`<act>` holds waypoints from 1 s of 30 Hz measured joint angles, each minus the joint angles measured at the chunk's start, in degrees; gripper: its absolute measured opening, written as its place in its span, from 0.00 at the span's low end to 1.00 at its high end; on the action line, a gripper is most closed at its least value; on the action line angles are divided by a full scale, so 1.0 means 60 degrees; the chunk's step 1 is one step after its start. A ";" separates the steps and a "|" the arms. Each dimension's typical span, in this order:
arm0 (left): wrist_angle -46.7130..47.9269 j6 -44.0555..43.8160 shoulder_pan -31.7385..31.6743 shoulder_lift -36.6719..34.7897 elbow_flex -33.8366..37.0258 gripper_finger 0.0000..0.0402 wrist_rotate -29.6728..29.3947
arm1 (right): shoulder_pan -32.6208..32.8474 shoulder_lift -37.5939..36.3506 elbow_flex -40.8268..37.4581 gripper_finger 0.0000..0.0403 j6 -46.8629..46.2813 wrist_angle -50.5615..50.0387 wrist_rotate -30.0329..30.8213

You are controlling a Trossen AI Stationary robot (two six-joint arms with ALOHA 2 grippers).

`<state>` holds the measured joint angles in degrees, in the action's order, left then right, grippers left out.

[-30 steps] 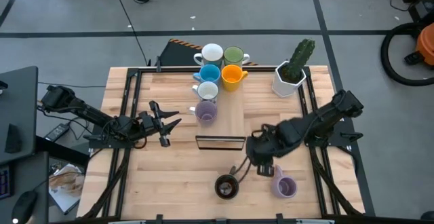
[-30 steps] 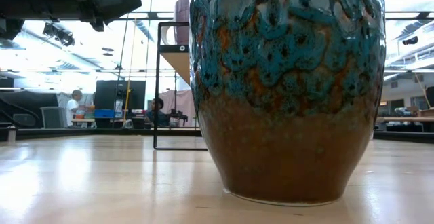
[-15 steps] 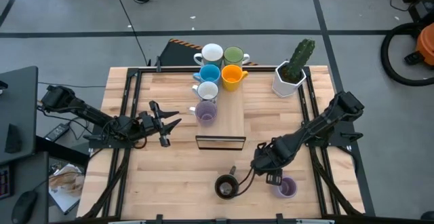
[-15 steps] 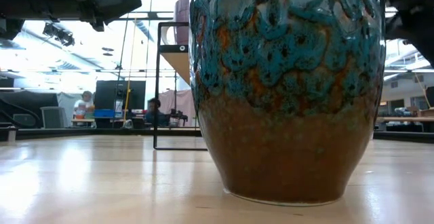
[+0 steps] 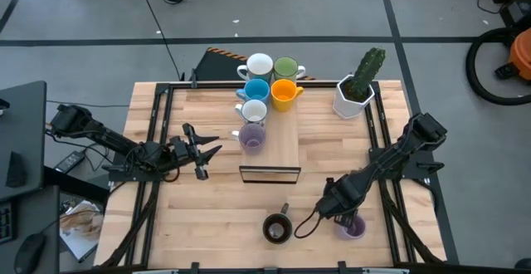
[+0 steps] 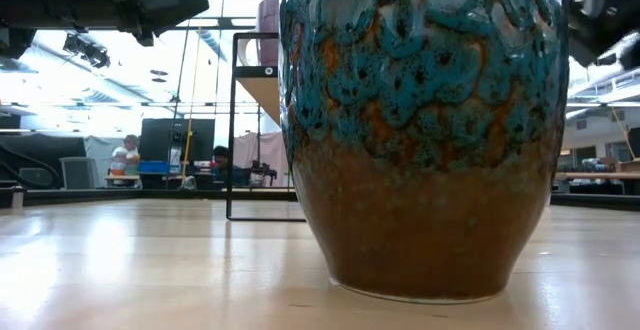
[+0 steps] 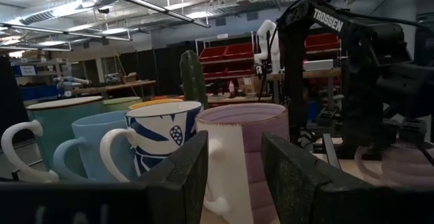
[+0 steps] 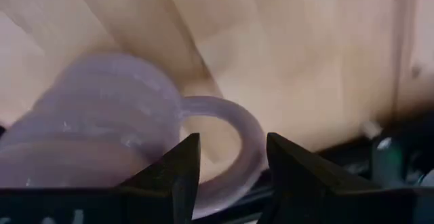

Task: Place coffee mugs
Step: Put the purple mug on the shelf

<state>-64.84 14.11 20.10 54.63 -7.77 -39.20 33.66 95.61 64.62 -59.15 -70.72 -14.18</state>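
A lavender mug (image 5: 352,228) stands upright on the table near the front right. My right gripper (image 5: 343,214) hangs over it, pointing steeply down and open. In the right wrist view the mug's handle (image 8: 239,142) lies between the two fingers (image 8: 178,173), apart from them. A dark brown mug (image 5: 276,228) with teal glaze stands to its left and fills the low view (image 6: 425,130). Several more mugs (image 5: 264,91) stand in a cluster at the far middle. My left gripper (image 5: 214,145) waits open at the left, pointing at that cluster.
A white pot with a cactus (image 5: 357,87) stands at the far right. A small black frame (image 5: 270,173) stands mid-table, between the cluster and the brown mug. A cable (image 5: 305,224) trails from the right arm beside the brown mug. People show far off in the room.
My right gripper has come down and moved toward the table's right near corner, from beside the brown mug to over the lavender mug. It has tipped to point more steeply down and rolled at the wrist. The mugs have stayed put.
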 joint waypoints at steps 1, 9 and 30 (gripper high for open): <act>0.0000 0.0000 0.0000 0.0000 0.0003 0.35 0.0000 | 0.0037 0.0000 -0.0050 0.44 -0.0154 0.0000 -0.0192; 0.0000 0.0000 -0.0001 0.0000 0.0000 0.35 0.0000 | 0.0346 0.0000 -0.0124 0.44 -0.1214 -0.0391 -0.1327; 0.0003 -0.0006 -0.0001 0.0000 0.0000 0.35 0.0000 | 0.1817 -0.0506 0.2586 0.44 0.0142 -0.1643 0.0573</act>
<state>-64.82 14.07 20.09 54.63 -7.77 -39.20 44.56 92.58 80.14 -58.30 -80.58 -10.74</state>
